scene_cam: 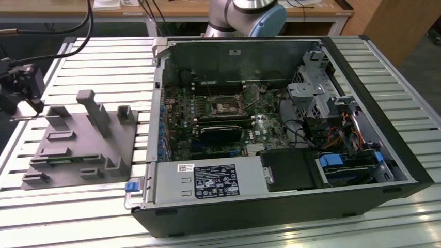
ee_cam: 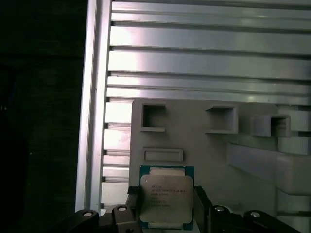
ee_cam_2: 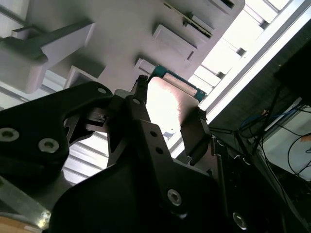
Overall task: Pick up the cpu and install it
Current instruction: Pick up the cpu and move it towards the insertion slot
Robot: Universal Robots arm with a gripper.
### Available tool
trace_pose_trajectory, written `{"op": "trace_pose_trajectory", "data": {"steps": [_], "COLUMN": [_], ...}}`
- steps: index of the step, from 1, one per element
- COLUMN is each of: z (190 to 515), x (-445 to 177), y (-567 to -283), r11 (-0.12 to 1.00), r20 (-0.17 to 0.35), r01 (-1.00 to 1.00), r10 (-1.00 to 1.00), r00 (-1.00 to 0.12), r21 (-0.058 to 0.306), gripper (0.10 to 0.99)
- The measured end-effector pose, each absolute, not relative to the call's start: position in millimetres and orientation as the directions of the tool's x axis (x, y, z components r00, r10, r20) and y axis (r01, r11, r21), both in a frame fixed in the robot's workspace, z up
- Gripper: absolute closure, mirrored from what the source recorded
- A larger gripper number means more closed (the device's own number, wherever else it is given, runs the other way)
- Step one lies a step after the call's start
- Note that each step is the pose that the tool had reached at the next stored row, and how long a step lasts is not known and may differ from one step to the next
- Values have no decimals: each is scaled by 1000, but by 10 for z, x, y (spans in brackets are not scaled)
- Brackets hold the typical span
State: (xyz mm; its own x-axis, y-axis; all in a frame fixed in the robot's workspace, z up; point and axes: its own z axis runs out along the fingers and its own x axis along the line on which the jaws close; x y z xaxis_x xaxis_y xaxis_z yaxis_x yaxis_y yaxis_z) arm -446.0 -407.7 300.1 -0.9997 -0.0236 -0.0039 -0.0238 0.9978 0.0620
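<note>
The cpu (ee_cam: 166,201), a small square chip with a dull silver top on a green board, sits between my gripper (ee_cam: 167,208) fingers, just over the grey plastic fixture (ee_cam: 218,155). The dark fingers (ee_cam: 133,204) press against two opposite edges of the chip. In the second wrist view the same cpu (ee_cam_2: 167,104) shows from below, clamped by the gripper (ee_cam_2: 170,114). In the exterior view my gripper (scene_cam: 31,106) hangs at the far corner of the fixture (scene_cam: 76,139) on the exterior view's left. The motherboard socket (scene_cam: 226,107) lies inside the open computer case (scene_cam: 276,206).
The fixture carries raised posts (scene_cam: 93,111) and several pockets. The slatted aluminium table (scene_cam: 90,57) runs under everything. Cables (scene_cam: 69,31) hang near the arm at the exterior view's left. A drive cage (scene_cam: 310,93) and wiring crowd the case beside the socket.
</note>
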Motion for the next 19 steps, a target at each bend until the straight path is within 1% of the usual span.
{"op": "trace_pose_trajectory", "data": {"steps": [19], "z": [3449], "x": [-4467], "y": [-4077], "r11": [997], "r20": [-4], "r01": [-24], "r10": [-24], "r00": [-1000], "r21": [72], "gripper": [561]}}
